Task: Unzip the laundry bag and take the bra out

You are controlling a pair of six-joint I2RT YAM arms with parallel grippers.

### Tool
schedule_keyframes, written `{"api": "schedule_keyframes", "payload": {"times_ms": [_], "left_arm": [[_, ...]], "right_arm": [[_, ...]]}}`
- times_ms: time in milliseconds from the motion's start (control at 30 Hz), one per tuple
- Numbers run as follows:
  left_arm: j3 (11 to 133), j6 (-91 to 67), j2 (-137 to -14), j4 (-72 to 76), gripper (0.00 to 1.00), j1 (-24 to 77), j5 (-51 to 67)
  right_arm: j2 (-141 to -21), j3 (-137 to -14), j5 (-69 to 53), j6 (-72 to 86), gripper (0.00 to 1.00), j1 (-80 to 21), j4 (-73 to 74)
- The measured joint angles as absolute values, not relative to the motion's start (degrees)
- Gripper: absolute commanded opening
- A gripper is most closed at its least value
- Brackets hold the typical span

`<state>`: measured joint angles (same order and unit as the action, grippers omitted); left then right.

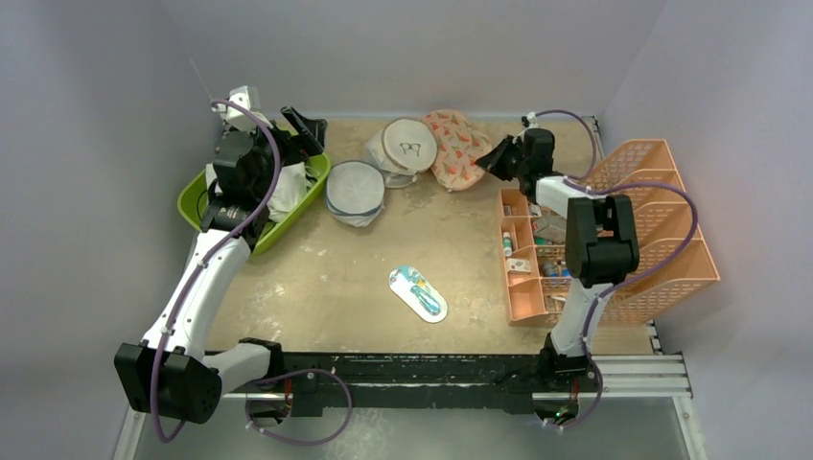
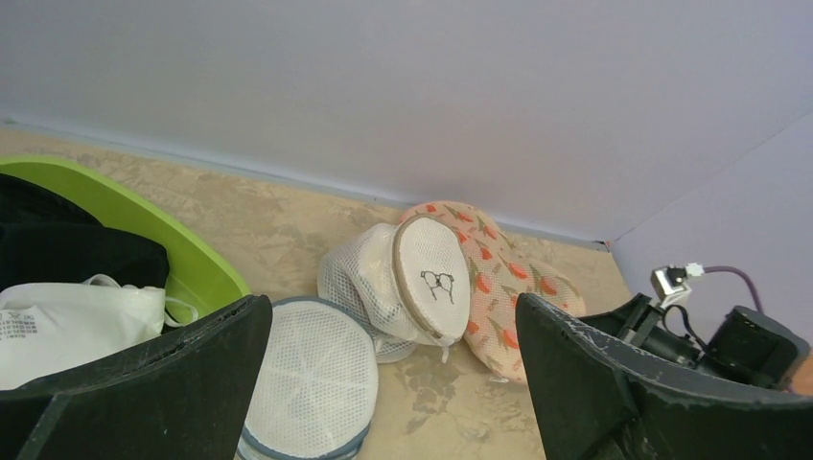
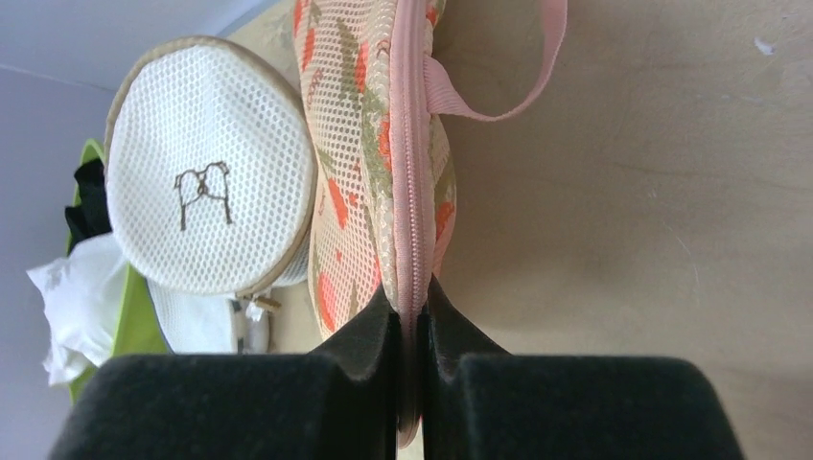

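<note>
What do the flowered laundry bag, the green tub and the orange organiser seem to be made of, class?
Laundry bag: soft printed mesh fabric, matte; tiny holes and a woven pink zip tape show. Green tub: probably smooth moulded plastic; even colour, rounded rim. Orange organiser: likely rigid plastic; thin straight dividers.

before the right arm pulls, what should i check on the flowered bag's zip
1. Right end effector shut on the laundry bag at its zip seam: ok.
2. Zip pull between its pads: cannot tell.
3. Zip runs straight in the wrist view: ok.
4. Left end effector bracing the bag: not ok, it is open above the green basin.
5. Glasses bag clear of the laundry bag: not ok, they touch.
6. Bra inside: cannot tell.
</note>
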<state>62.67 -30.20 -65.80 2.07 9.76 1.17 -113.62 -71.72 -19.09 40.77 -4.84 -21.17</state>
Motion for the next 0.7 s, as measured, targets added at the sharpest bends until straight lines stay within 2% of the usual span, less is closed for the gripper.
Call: {"api": "schedule_keyframes", "payload": {"times_ms": [400, 700], "left_arm": [[63.4, -30.2, -67.6, 2.0, 0.98, 9.8, 1.8], [66.4, -29.6, -73.1, -0.5, 0.98, 12.4, 3.0]], "right_arm": [[-93.3, -57.3, -14.5, 31.4, 0.00, -4.8, -13.5], [-78.8, -52.9, -9.6, 26.1, 0.00, -4.9, -4.8]]}}
